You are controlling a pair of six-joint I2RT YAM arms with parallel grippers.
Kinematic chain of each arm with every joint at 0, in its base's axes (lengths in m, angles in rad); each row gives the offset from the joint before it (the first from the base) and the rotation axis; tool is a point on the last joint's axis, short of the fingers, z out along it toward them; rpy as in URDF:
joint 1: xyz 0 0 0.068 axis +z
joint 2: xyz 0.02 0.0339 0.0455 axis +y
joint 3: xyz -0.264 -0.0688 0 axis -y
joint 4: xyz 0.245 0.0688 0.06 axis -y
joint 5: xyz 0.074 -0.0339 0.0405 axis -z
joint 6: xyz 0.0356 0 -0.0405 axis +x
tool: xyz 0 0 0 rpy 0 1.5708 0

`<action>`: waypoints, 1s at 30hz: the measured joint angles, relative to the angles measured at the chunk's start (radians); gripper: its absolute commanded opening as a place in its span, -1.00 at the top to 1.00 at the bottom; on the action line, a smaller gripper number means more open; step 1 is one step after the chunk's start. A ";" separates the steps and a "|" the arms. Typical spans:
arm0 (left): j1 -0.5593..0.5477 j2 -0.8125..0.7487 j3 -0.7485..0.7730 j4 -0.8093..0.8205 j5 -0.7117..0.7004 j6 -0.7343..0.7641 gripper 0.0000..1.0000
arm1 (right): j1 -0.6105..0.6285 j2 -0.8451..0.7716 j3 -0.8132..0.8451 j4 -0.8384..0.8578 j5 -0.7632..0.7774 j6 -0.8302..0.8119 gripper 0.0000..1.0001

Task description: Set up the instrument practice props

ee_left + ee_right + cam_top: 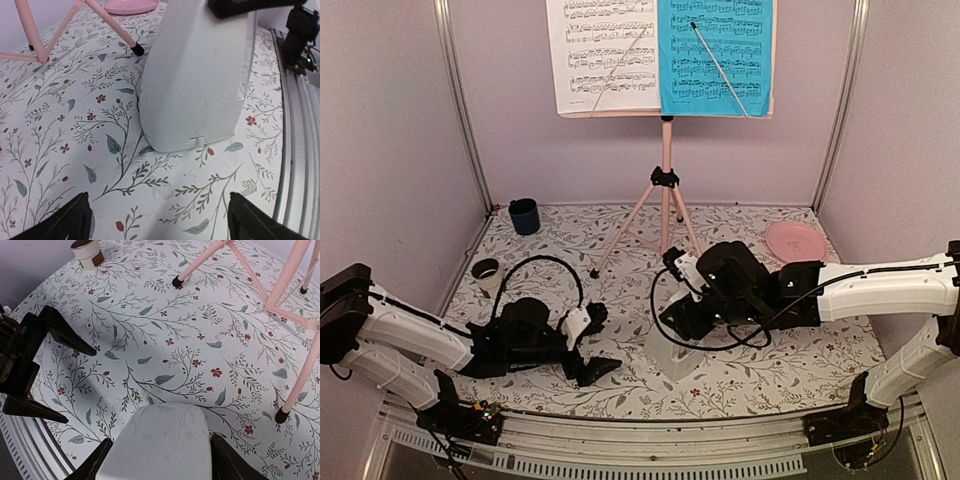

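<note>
The pink music stand [665, 180] stands at the back of the table with a white sheet [600, 55] and a bright blue sheet [715, 55] side by side on its desk. The white metronome [670, 355] rests on the flowered cloth in the middle. My right gripper [685, 320] comes down on its upper part, with one finger pressed against each side of the metronome [160, 430]. My left gripper [598, 342] is just left of it, open and empty. In the left wrist view the metronome [195, 85] fills the space ahead of the left gripper [160, 212].
A dark blue cup [524, 215] sits at the back left. A small white cup [485, 270] stands near the left wall, and a pink plate [796, 240] lies at the back right. The stand's legs [235, 265] spread just behind the metronome.
</note>
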 measured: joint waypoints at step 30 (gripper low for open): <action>-0.166 0.484 0.072 0.429 -0.176 0.121 -0.63 | -0.005 -0.006 -0.027 0.118 -0.161 -0.171 0.30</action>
